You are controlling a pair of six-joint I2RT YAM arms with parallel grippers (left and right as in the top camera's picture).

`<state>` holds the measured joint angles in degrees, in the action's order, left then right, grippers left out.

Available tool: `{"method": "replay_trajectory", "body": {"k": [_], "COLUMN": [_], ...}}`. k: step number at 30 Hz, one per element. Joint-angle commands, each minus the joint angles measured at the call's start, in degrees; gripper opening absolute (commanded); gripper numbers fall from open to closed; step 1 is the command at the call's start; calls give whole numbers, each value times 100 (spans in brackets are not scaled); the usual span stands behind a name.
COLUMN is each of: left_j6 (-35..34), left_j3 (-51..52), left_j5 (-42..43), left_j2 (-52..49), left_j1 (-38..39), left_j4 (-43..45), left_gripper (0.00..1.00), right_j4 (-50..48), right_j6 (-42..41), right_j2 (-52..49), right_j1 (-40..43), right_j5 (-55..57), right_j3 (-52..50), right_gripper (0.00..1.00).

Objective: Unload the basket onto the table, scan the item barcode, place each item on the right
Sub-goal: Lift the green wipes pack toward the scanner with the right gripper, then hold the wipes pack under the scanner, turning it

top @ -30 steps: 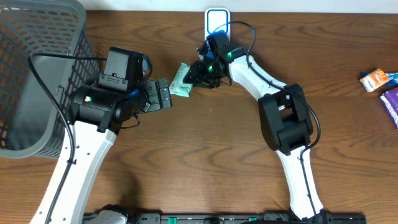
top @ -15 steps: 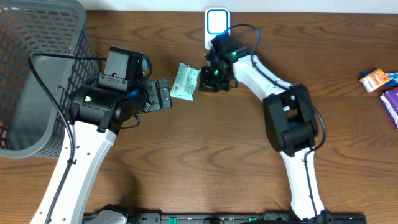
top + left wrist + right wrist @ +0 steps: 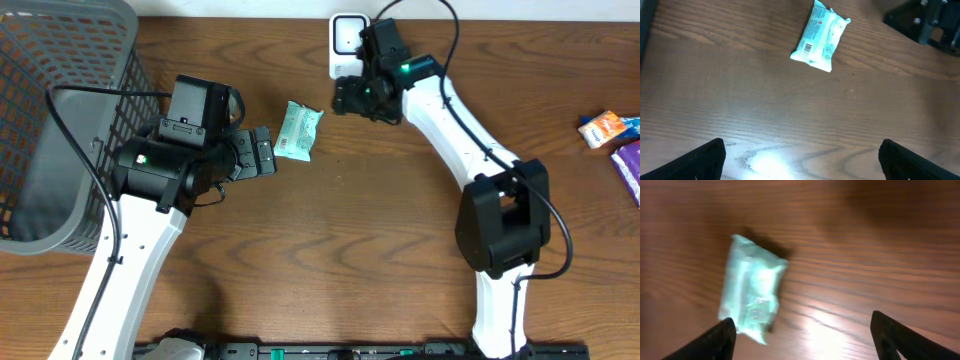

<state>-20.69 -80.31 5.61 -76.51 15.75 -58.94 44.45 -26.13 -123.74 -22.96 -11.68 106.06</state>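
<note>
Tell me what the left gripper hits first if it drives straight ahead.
Probably the light-green packet, just ahead of the left gripper; depth is unclear, so it might pass above.

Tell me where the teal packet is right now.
In the overhead view the teal packet lies on the table, left of centre, between the left gripper and the right gripper, held by neither.

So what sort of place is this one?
Probably a mock shop checkout set up on a wooden table: a grey mesh basket at the left, a small white scanner-like device at the back edge, and a pale green packet with a barcode.
</note>
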Motion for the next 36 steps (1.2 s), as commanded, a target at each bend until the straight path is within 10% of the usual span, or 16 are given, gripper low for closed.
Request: {"method": "replay_trajectory", "body": {"k": [1,21,30,36], "left_j6": [96,96,96,96], "left_j3": [-15,-15,-15,-15], "left_j5": [-76,-76,-74,-74], "left_j2": [-33,-33,-33,-33], "left_j1": [-31,-31,-31,-31], "left_j4": [-17,-17,-17,-17], "left_gripper": [98,98,98,98], "right_j4": [-350,-1386,-1145,-855], "right_j6": [-564,-2017,-1596,-1119], "right_j2": [-326,-1495,-1602,-1412], "right_j1": [-232,-863,-826,-599], "right_j5": [-584,-538,24,184], "right_j3": [-11,-11,-9,-9], "right_gripper": [84,82,2,1]}}
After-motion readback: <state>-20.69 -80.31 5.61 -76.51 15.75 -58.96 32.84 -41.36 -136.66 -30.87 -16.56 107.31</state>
